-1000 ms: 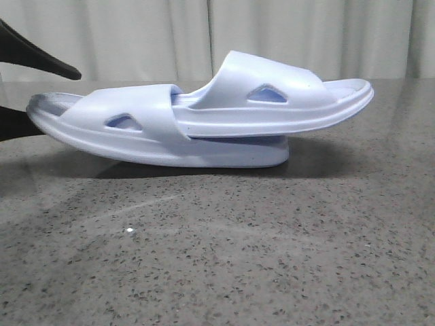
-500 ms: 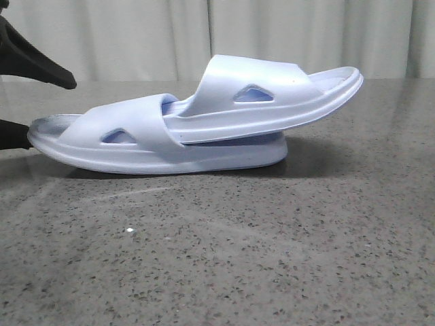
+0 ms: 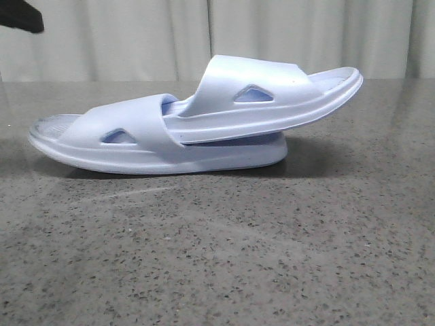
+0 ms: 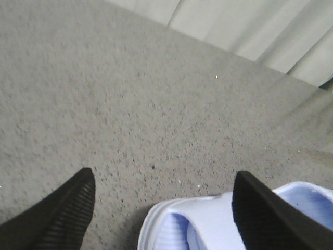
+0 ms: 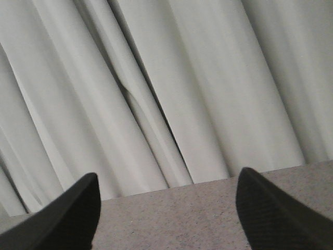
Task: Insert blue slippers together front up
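Note:
Two pale blue slippers lie nested on the grey speckled table. The lower slipper (image 3: 122,146) rests flat. The upper slipper (image 3: 272,95) is pushed under the lower one's strap, and its free end points right and tilts up. In the front view only one black fingertip (image 3: 24,17) of my left gripper shows, at the top left corner. In the left wrist view my left gripper (image 4: 164,174) is open above the table, with the slipper's rounded end (image 4: 208,226) below it, untouched. My right gripper (image 5: 167,174) is open and holds nothing.
The speckled stone table (image 3: 217,244) stretches in front of the slippers. A pale curtain (image 3: 136,41) hangs behind its far edge. The right wrist view shows only the curtain (image 5: 171,78) and a strip of table (image 5: 171,213).
My left gripper has lifted up and away to the left, off the slippers' left end. The upper slipper slid further left into the lower one a second ago; the pair now lies still.

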`<state>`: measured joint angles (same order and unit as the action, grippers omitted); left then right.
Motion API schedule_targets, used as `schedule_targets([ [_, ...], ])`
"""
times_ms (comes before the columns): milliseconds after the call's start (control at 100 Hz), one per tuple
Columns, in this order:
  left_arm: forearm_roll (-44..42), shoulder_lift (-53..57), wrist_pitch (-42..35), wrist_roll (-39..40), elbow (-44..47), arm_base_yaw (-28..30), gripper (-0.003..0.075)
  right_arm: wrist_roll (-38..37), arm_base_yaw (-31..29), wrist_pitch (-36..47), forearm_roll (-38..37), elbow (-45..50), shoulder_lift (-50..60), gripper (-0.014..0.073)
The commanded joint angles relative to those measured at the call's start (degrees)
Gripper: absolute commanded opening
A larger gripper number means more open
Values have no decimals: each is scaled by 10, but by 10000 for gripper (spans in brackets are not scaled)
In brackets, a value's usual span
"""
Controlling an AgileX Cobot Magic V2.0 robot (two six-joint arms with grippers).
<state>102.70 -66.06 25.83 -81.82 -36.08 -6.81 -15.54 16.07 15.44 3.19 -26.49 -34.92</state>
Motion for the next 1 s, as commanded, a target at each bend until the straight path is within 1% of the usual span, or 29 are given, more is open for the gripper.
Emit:
schedule_targets([
  [0, 31, 65, -12, -30, -19, -3, 487, 35, -13, 30, -8, -20, 2, 478],
  [210, -22, 204, -48, -38, 0, -3, 487, 101, -18, -8, -9, -20, 28, 478],
  [340, -36, 289, -71, -38, 32, -3, 487, 178, -18, -60, -11, -20, 81, 477],
  [430, -52, 347, -84, -38, 61, -3, 487, 208, -18, -108, -11, -20, 122, 478],
  [510, -55, 391, -88, -38, 85, -3, 487, 210, -18, -154, -25, -20, 165, 478],
  [640, -57, 460, -93, -38, 128, -3, 487, 210, -18, -265, -56, -20, 228, 477],
  [740, -67, 498, -96, -38, 162, -3, 487, 210, -18, -326, -71, -20, 279, 475],
  [870, -71, 535, -96, -38, 212, -3, 487, 209, -18, -366, -87, -13, 331, 475],
  [990, -71, 547, -98, -38, 245, -3, 487, 204, -18, -393, -108, 6, 367, 475],
])
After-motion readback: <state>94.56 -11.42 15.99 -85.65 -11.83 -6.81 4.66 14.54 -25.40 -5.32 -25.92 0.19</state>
